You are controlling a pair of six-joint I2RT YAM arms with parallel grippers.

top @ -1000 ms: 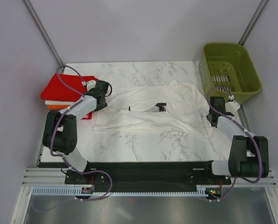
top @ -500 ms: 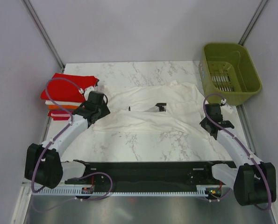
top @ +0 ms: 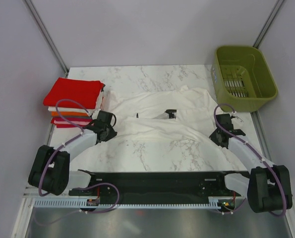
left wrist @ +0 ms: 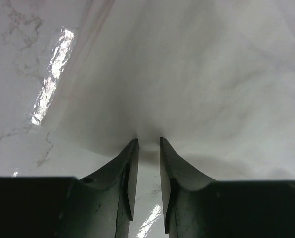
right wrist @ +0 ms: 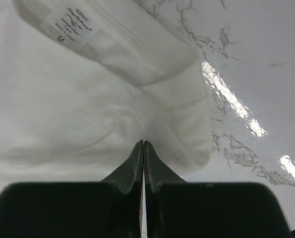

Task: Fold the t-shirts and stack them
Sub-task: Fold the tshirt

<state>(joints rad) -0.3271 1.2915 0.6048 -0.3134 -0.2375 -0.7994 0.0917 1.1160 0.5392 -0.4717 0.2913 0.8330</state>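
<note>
Both grippers down at white shirt [top: 162, 119] edges.
Left gripper [left wrist: 148, 144] slightly spread at hem; right gripper [right wrist: 143, 144] pressed together, just above shirt.

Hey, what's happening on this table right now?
Two robot arms are working on a big white t-shirt spread across the marble table. The left gripper sits at the shirt's near left edge, fingers slightly apart with cloth flat beneath the tips. The right gripper is closed just above the shirt's near right edge. A stack of folded shirts, red on top, waits at the far left. A green basket stands at the far right.
</note>
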